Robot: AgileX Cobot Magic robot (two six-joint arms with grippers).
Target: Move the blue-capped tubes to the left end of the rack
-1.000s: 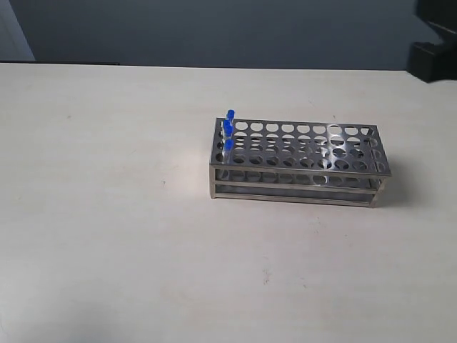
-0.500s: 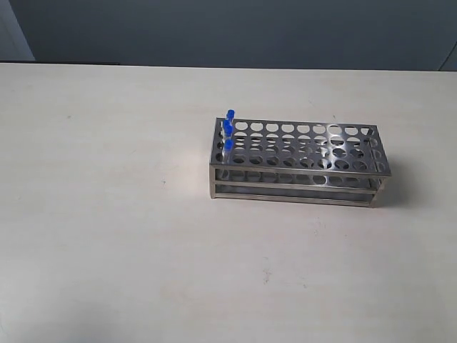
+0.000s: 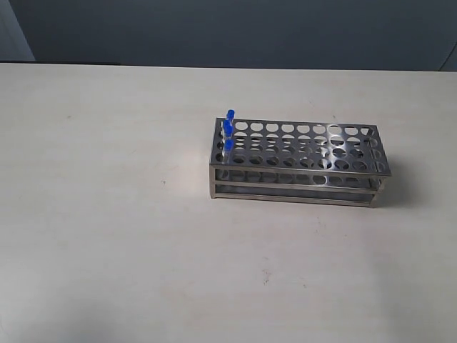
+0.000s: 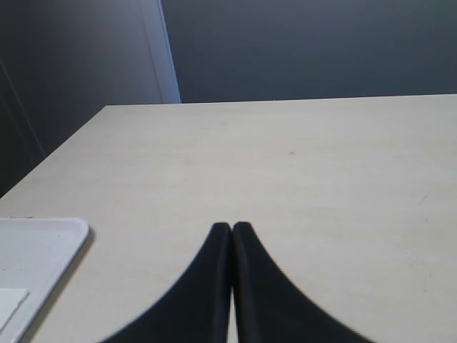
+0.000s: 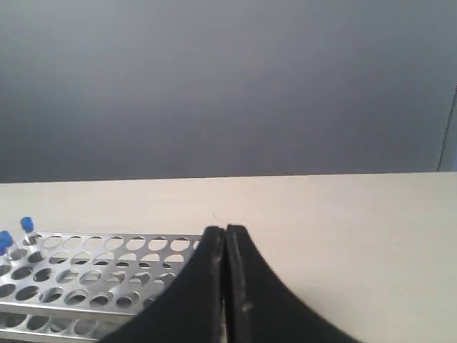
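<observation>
The steel rack (image 3: 335, 166) stands on the table right of centre, long side toward the camera. Blue-capped tubes (image 3: 228, 132) stand upright in a line of holes along its left end, their caps above the top plate. In the right wrist view the rack (image 5: 93, 275) lies off to one side, with blue caps (image 5: 26, 224) at its far end. My right gripper (image 5: 225, 230) is shut and empty, away from the rack's top. My left gripper (image 4: 232, 226) is shut with nothing in it, over bare table. Neither gripper appears in the exterior view.
A white tray (image 4: 32, 261) lies at the table corner close to my left gripper. The table's edge (image 4: 50, 153) runs past that corner, with a dark wall behind.
A dark arm part at the exterior view's top right corner one second ago has left the picture. Rack and tubes have not moved.
</observation>
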